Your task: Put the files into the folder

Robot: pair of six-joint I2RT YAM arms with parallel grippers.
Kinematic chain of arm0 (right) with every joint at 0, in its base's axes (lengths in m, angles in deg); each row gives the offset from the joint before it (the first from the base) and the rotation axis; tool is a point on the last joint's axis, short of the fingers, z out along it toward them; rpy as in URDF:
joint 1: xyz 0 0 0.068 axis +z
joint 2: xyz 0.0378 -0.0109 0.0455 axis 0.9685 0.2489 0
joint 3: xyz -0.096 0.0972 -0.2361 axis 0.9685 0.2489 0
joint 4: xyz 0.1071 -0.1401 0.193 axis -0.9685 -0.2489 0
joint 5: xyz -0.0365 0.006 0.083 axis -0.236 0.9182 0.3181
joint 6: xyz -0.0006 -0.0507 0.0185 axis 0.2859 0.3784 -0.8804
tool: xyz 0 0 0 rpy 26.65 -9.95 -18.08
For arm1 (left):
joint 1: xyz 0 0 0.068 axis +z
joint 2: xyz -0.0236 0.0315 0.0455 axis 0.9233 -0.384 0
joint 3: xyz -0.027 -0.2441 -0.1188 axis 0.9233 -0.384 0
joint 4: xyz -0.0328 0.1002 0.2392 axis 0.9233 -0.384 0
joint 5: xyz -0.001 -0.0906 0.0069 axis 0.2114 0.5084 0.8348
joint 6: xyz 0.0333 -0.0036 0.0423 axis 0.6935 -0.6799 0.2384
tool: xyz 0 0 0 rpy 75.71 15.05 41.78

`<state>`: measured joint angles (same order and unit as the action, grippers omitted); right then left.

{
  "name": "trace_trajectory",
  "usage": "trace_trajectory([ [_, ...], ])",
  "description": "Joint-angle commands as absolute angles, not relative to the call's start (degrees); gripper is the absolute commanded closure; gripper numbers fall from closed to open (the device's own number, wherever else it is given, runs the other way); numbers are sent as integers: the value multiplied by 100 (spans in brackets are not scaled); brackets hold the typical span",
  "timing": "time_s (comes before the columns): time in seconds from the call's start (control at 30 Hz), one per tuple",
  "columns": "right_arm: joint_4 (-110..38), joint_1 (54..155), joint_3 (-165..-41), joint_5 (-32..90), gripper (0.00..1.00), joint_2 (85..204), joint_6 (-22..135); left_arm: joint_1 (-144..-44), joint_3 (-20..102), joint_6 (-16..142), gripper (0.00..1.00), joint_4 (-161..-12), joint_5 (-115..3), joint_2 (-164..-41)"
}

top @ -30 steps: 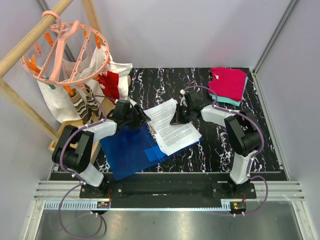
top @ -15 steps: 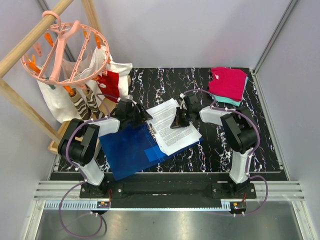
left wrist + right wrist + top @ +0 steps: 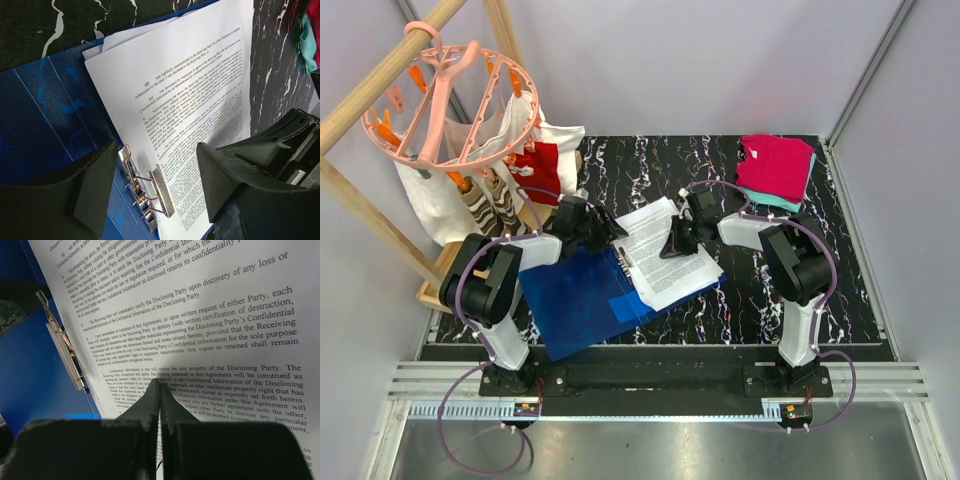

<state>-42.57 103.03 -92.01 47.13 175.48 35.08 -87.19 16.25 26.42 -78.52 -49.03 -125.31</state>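
The files (image 3: pixel 665 255), white printed sheets, lie on the right half of the open blue folder (image 3: pixel 582 300) in the top view. A metal clip (image 3: pixel 150 192) stands at the folder's spine, along the sheets' left edge. My left gripper (image 3: pixel 157 170) hovers open over that clip, with one finger on the blue folder (image 3: pixel 45 110) side and the other over the files (image 3: pixel 200 85). My right gripper (image 3: pixel 160 385) is shut, its joined tips resting on the top sheet of the files (image 3: pixel 215 310). The clip (image 3: pixel 65 355) and folder (image 3: pixel 30 370) lie to its left.
Folded pink and teal clothes (image 3: pixel 778 168) sit at the back right of the black marbled table (image 3: pixel 650 160). A wooden rack with a pink clip hanger (image 3: pixel 455 100) and hanging cloths (image 3: pixel 490 190) stands at the left, close to the left arm.
The left arm has drawn in and its open gripper has edged slightly right towards the clip. The right gripper has stayed shut on the sheets, shifting barely left.
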Motion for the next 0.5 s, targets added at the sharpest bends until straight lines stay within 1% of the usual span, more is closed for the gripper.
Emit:
trace_trajectory([
  [0.0, -4135, 10336, -9309, 4824, 100, 17619, 3499, -8798, 1794, 2608, 33, -7555, -4764, -12317],
  [0.47, -4126, 10336, -9353, 4886, 100, 17698, 3437, -9448, 1504, 2424, 33, -7555, -4668, -11719],
])
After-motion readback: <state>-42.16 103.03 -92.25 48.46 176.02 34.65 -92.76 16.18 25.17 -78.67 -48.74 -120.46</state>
